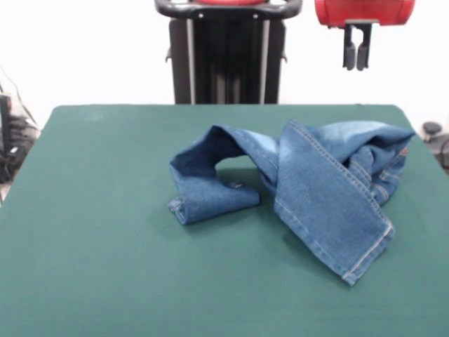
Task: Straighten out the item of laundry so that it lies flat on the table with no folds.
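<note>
The blue denim jeans (309,179) lie crumpled on the right half of the dark green table (91,232). One leg arches up and folds back on itself at the left (210,189); the other leg runs forward to a hemmed end at the right front (361,256). The waist part is bunched at the far right. My gripper (356,62) hangs high at the top right, above and behind the jeans, well clear of them. Its two dark fingers stand close together with a narrow slit between them and hold nothing.
The robot's black pedestal (224,60) stands at the table's far edge. Dark cables and gear sit off the table's left edge (14,140) and right edge (435,137).
</note>
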`<state>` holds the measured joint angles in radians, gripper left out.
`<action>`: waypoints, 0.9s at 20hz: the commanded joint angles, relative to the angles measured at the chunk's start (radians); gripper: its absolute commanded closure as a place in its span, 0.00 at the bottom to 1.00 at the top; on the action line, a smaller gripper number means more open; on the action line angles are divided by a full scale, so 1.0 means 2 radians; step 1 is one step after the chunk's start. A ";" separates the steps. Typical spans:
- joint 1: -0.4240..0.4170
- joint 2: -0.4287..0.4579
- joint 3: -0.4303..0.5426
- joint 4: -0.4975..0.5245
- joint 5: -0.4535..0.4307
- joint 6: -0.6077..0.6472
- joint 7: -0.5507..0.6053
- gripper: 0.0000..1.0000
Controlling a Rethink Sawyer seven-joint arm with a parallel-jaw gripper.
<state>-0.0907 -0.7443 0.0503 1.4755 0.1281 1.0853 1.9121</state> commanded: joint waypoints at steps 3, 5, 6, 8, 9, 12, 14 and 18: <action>0.030 0.033 -0.033 -0.096 -0.053 -0.039 0.117 1.00; 0.032 0.045 -0.036 -0.108 -0.060 -0.047 0.116 1.00; 0.032 0.051 -0.036 -0.110 -0.061 -0.054 0.114 1.00; 0.033 0.067 -0.038 -0.114 -0.067 -0.078 0.112 1.00; 0.036 0.074 -0.041 -0.117 -0.072 -0.088 0.114 1.00; 0.035 0.095 -0.038 -0.114 -0.076 -0.117 0.108 1.00; 0.032 0.107 -0.035 -0.108 -0.076 -0.143 0.103 1.00; 0.024 0.132 -0.022 -0.105 -0.070 -0.171 0.088 1.00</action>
<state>-0.0592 -0.6402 -0.0317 1.2218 0.0105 0.8275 1.9121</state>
